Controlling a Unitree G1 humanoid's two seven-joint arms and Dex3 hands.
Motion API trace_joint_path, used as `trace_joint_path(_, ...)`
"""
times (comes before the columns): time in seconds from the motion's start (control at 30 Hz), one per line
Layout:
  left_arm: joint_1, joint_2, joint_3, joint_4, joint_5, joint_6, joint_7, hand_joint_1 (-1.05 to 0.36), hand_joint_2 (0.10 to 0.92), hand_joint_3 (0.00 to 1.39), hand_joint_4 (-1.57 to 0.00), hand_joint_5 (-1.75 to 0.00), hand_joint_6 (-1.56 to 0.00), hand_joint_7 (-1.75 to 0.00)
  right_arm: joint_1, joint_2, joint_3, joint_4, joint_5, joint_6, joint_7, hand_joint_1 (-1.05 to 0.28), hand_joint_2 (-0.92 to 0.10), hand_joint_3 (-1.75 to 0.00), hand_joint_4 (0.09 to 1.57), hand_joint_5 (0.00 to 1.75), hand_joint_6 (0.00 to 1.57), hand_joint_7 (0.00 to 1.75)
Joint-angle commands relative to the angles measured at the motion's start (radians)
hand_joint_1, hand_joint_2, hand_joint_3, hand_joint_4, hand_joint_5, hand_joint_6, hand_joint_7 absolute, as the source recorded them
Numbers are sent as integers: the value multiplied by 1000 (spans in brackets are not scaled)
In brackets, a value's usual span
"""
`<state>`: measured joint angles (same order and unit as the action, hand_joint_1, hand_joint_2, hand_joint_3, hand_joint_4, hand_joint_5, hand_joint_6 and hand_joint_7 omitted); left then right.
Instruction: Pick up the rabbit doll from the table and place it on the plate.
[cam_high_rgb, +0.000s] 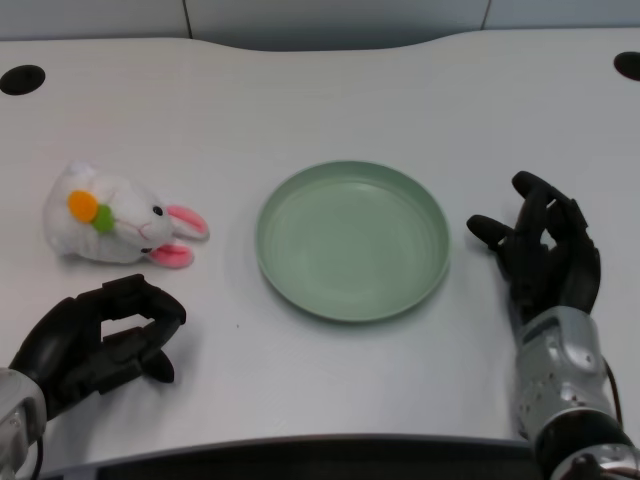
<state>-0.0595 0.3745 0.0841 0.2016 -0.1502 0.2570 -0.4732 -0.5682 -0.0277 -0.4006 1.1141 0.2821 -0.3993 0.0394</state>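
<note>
One rabbit doll (112, 220) near counter's left edge: soft, light, squashy; grab round body. Left hand (95, 345) curled, holding nothing.

Left forearm (12, 430) cut off by the bottom-left corner; only a sliver of silver visible. Palm side of left hand (95, 340) turned away from camera; inner faces of the curled fingers not visible. Underside of rabbit doll (115, 217) hidden against table (330, 110); lower body not distinguishable from head. Right forearm (572, 400) truncated by the bottom edge. Dark round hole (628, 65) at top right clipped by the right edge. Far side of table visible near the top edge.
</note>
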Motion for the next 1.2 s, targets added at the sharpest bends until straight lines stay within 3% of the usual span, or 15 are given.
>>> trace_joint_path(0.03,11,4,3,12,-1,-1,-3,-518,921,360,-471,-1744,-488,-1349,5,5,-6,3,13,14,-2,-420,-921,-585,325,1203,222,1015)
trace_joint_path(0.1,10,1,5,18,-2,-7,-2,-529,921,346,-491,-1742,-504,-1387,5,7,-8,-1,15,15,-4,-424,-921,-562,359,1200,254,1012)
trace_joint_path(0.3,8,2,2,25,-1,-16,-6,-522,921,346,-490,-1746,-484,-1395,5,3,3,0,-1,13,-16,-400,-921,-580,342,1176,233,980)
trace_joint_path(0.4,9,2,2,31,-2,-32,-13,-513,921,358,-497,-1746,-480,-1410,4,6,-1,-4,7,17,-15,-400,-921,-577,348,1178,248,981)
trace_joint_path(0.5,10,6,-3,27,8,-29,-8,-516,921,360,-493,-1746,-477,-1406,6,4,-1,3,9,8,1,-398,-921,-572,350,1177,250,969)
trace_joint_path(0.63,13,8,-4,23,15,-30,-3,-521,921,357,-491,-1746,-485,-1390,8,6,3,-4,3,13,-10,-395,-921,-565,361,1176,259,952)
trace_joint_path(0.77,21,4,7,-4,-10,-28,-17,-529,921,346,-474,-1738,-490,-1385,6,8,-2,1,12,8,5,-401,-921,-559,369,1179,282,959)
trace_joint_path(0.87,29,10,-1,-62,10,-38,0,-563,921,333,-472,-1744,-486,-1445,3,5,-2,8,8,9,1,-403,-921,-552,370,1181,286,961)
trace_joint_path(1.0,40,21,-13,-111,50,-120,8,-522,921,377,-409,-1746,-397,-1572,3,6,4,7,-2,3,-9,-402,-921,-548,358,1172,281,949)
trace_joint_path(1.1,31,61,-24,-169,101,-232,-3,-511,921,401,-364,-1746,-382,-1504,0,7,-3,11,9,12,-3,-409,-921,-530,387,1181,306,959)
trace_joint_path(1.2,14,76,0,-216,92,-313,-9,-501,921,394,-441,-1746,-401,-1503,-3,7,1,13,2,13,-10,-402,-921,-547,386,1180,286,937)
